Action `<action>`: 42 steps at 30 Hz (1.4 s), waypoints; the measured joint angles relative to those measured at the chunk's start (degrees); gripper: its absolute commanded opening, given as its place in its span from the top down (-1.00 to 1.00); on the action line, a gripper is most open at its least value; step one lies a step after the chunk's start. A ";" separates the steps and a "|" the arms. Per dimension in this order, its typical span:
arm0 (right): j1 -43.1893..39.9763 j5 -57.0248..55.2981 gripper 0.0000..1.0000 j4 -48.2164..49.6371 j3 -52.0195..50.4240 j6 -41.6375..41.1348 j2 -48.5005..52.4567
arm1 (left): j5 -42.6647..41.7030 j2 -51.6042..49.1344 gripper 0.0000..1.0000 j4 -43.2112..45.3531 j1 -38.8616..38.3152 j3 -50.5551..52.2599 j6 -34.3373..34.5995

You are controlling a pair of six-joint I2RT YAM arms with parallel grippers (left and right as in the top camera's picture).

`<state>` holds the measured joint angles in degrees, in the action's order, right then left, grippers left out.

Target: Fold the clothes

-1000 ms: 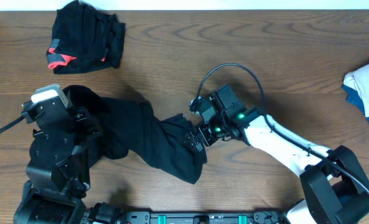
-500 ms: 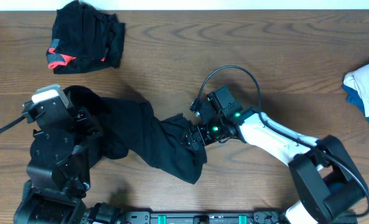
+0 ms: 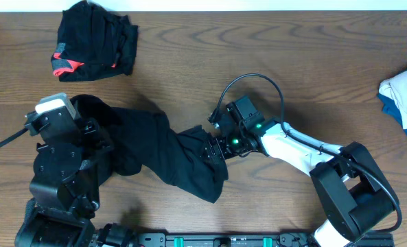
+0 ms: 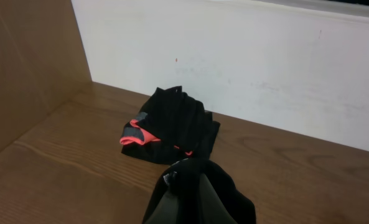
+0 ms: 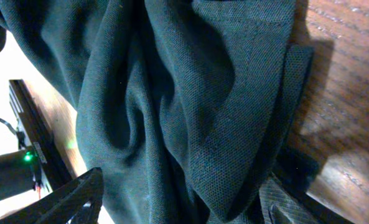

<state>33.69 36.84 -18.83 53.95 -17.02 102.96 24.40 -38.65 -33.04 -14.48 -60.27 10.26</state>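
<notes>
A long black garment (image 3: 155,147) hangs from my raised left gripper down to the table's middle. My left gripper (image 3: 85,118) is shut on its left end. In the left wrist view the fabric (image 4: 224,196) drapes over that gripper (image 4: 193,190) and hides the fingertips. My right gripper (image 3: 214,149) is at the garment's right end, open, with its fingers (image 5: 78,193) wide apart on either side of thick folds of dark cloth (image 5: 190,106). A second black garment with coral-red trim (image 3: 95,39) lies folded at the back left, also seen as the folded garment (image 4: 172,124).
A white and blue cloth (image 3: 403,96) lies at the table's right edge. A pale wall (image 4: 246,68) runs along the back and a wooden side panel (image 4: 22,68) stands on the left. The right arm's cable (image 3: 254,79) loops above its wrist.
The right gripper has lowered a little onto the garment's end and its jaws have narrowed somewhat. The left arm and both garments have stayed put.
</notes>
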 measured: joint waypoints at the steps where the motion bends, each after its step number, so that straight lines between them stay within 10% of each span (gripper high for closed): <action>1: 0.00 -0.37 -0.55 -0.26 0.33 0.00 0.00 | 0.00 0.00 0.88 -0.02 0.00 0.00 -0.02; 31: 3.80 -3.85 -0.59 -4.72 4.50 2.58 0.00 | 0.00 0.00 0.88 -1.03 0.00 0.00 -0.02; 39: 4.68 -4.11 -0.08 -4.68 4.50 2.47 0.00 | 0.00 0.00 0.88 -1.03 0.00 0.00 0.00; 42: 4.44 -4.59 0.71 -4.63 4.50 2.62 0.00 | 0.00 0.00 0.88 -1.05 0.00 0.00 -0.02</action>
<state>38.13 32.25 -23.46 58.46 -14.39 102.96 24.40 -38.65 -34.09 -14.48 -60.27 10.24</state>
